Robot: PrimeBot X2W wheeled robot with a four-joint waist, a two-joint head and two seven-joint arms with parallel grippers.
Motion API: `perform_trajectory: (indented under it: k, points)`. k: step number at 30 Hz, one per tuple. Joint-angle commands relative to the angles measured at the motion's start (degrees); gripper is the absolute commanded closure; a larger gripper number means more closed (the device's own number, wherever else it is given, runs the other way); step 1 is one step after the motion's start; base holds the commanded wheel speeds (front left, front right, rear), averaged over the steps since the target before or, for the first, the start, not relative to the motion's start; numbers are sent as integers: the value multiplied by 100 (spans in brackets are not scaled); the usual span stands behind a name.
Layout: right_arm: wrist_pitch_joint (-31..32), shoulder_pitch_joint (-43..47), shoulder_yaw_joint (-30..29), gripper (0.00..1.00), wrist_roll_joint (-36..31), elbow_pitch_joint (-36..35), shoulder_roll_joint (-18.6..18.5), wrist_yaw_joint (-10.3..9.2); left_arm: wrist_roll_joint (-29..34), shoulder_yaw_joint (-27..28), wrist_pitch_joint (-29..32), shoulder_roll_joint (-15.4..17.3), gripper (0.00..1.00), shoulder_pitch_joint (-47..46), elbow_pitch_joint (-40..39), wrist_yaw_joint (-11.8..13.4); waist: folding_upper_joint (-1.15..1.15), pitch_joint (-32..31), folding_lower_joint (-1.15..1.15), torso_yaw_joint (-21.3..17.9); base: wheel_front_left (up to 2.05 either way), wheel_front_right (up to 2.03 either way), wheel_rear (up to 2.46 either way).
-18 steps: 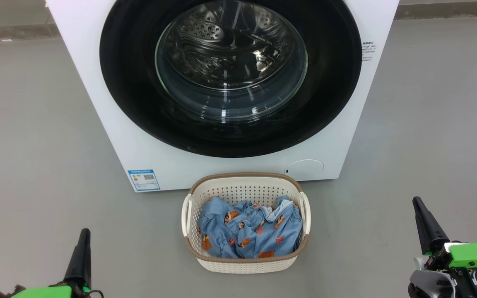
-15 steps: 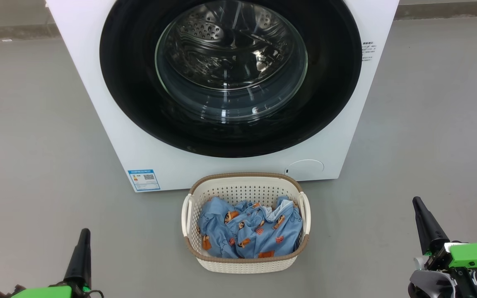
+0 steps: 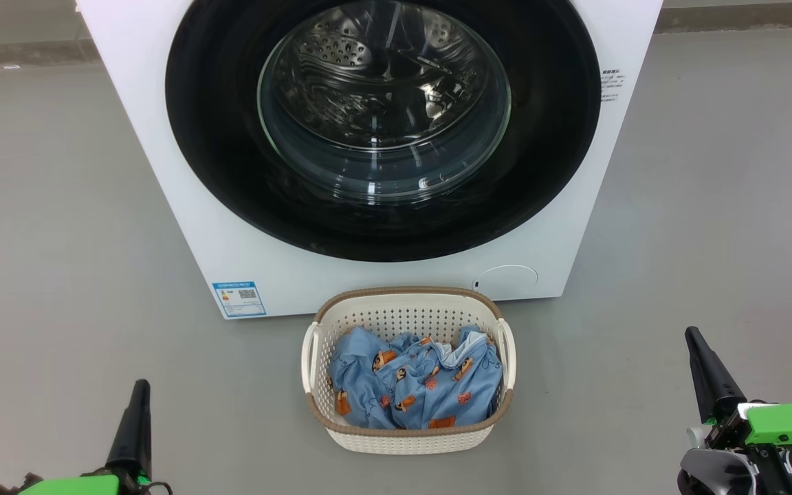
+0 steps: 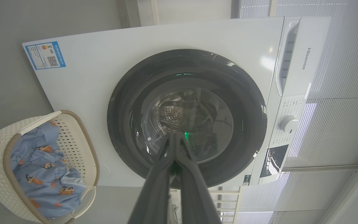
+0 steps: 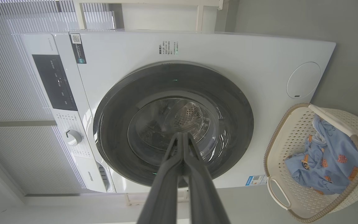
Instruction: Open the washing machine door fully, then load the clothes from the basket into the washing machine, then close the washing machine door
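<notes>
Washing machine door point(image 3: 382, 117), 12 o'clock, unopened; clothes point(image 3: 413, 385) in basket point(image 3: 410, 440), 6 o'clock (none loaded); left gripper point(image 3: 139, 388), right gripper point(image 3: 693, 337) empty, jaws together.

Found door point(image 3: 382, 130) shut on white washing machine point(image 3: 162, 137). Noted blue printed clothes point(image 3: 413, 385) heaped in upright cream basket point(image 3: 410, 441) just before it.

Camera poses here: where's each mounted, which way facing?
Head view: on the head, facing forward and down at washing machine and basket; left claw, right claw at lower corners.
Left wrist view: wrist-mounted, along the shut left claw toward the door.
Right wrist view: wrist-mounted, along the shut right claw toward the door.
Shared: all three show door, basket and clothes.
</notes>
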Motion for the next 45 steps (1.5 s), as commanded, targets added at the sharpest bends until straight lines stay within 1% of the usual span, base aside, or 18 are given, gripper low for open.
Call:
perform_trajectory:
  k: [1,31,32,35,38,42,45]
  points:
    - [26,-218,109,100,-55,-141,-57,10,55,182,37,51,100,-207,-105,-39,0,0,0,0,0,0,0]
    - [26,-218,109,100,-55,-141,-57,10,55,182,37,51,100,-207,-105,-39,0,0,0,0,0,0,0]
    - [-1,4,3,0,1,17,4,1,-1,-3,-3,-1,0,4,15,1,0,0,0,0,0,0,0]
    - [-2,87,12,0,2,220,71,0,-2,-31,-5,-28,0,85,194,10,0,1,0,0,0,0,0]
    - [-15,68,22,0,9,195,69,0,-6,-39,-32,-27,0,71,165,9,0,5,1,1,0,0,0]
    - [-64,24,44,0,15,173,65,0,8,-63,-95,-25,0,49,100,8,0,-5,10,3,0,0,0]
    - [-93,-4,63,0,30,146,62,1,13,-81,-145,-23,0,44,46,6,0,-2,4,3,0,0,0]
